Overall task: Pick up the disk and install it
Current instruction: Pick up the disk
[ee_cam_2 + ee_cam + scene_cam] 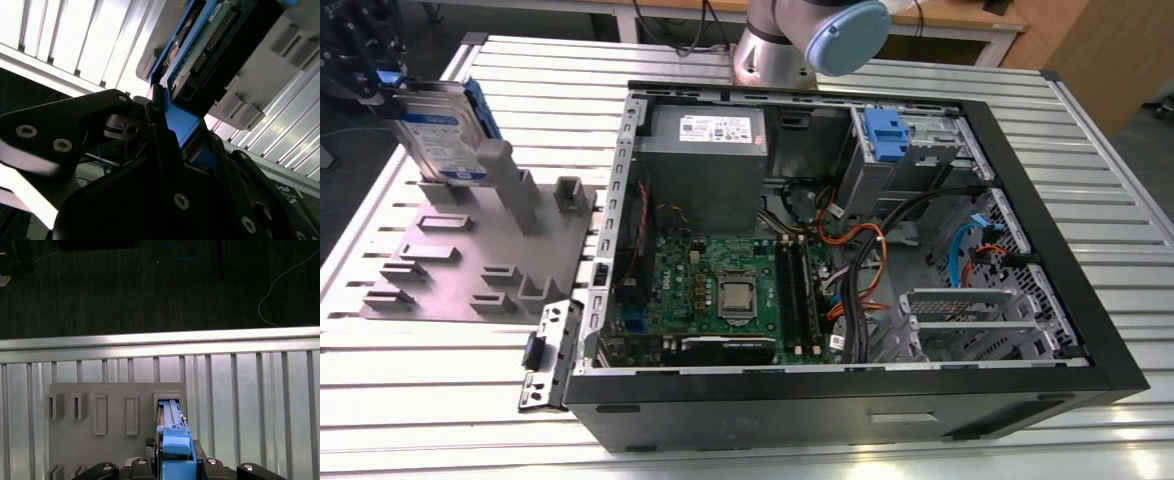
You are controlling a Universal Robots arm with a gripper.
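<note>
The disk (438, 135), a silver hard drive in a blue carrier, stands on edge in a corner slot of the grey fixture plate (454, 255), its blue end uppermost. The arm's black pincer (380, 80) is closed narrowly on that blue end above the plate. In the second wrist view the pincer (180, 127) clamps the blue end from both sides, the drive's (210, 42) circuit-board face running down into the plate's slot. In the first wrist view the disk (172, 422) sits in the plate's end slot. Beside the plate, on the slatted metal counter (454, 425), lies an open computer case (1021, 165) with its motherboard (720, 290) exposed.
</note>
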